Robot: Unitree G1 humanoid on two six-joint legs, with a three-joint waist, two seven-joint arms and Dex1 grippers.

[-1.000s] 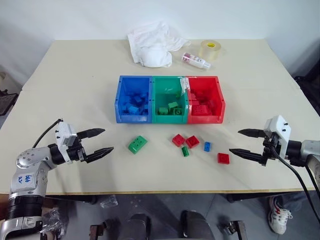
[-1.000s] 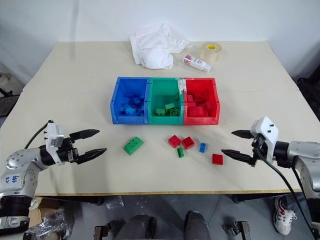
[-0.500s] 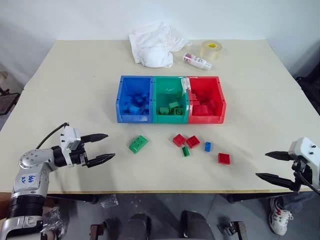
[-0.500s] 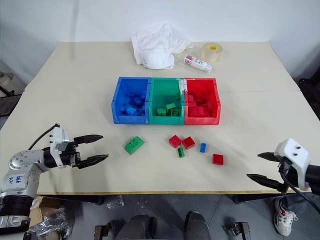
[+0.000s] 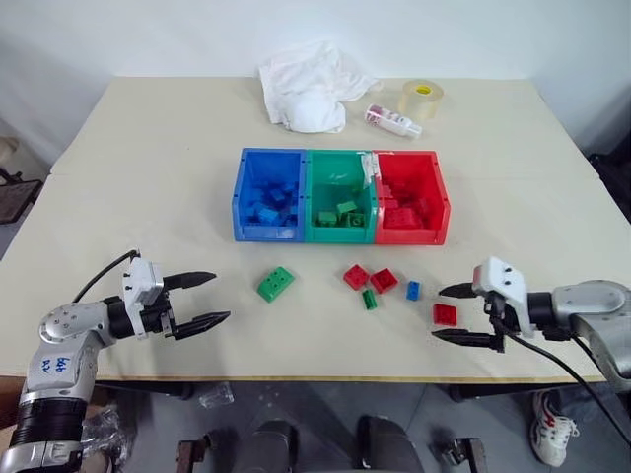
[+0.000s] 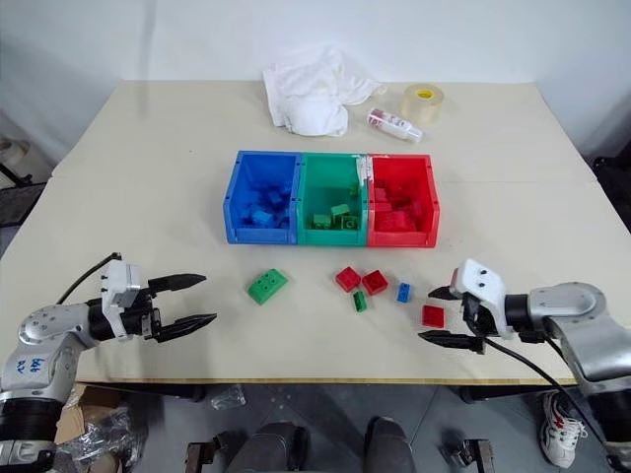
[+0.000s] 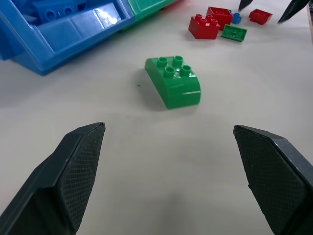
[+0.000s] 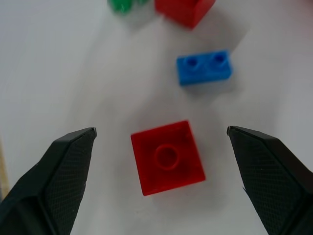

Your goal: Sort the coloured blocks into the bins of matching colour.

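The left gripper [image 5: 195,300], spread and empty, is aimed at the green block [image 5: 275,284], whose long axis is angled toward it. The blue bin [image 5: 240,202], green bin [image 5: 338,163] and red bin [image 5: 441,202] are each seen holding matching blocks. The red block [image 8: 167,156] is framed just ahead between the right gripper's [image 5: 455,314] parted, empty fingers.

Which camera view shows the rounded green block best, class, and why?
The left wrist view: the rounded green block lies ahead of the open left gripper fingers, studs and curved end plain. Both eye views show it small in front of the blue bin.
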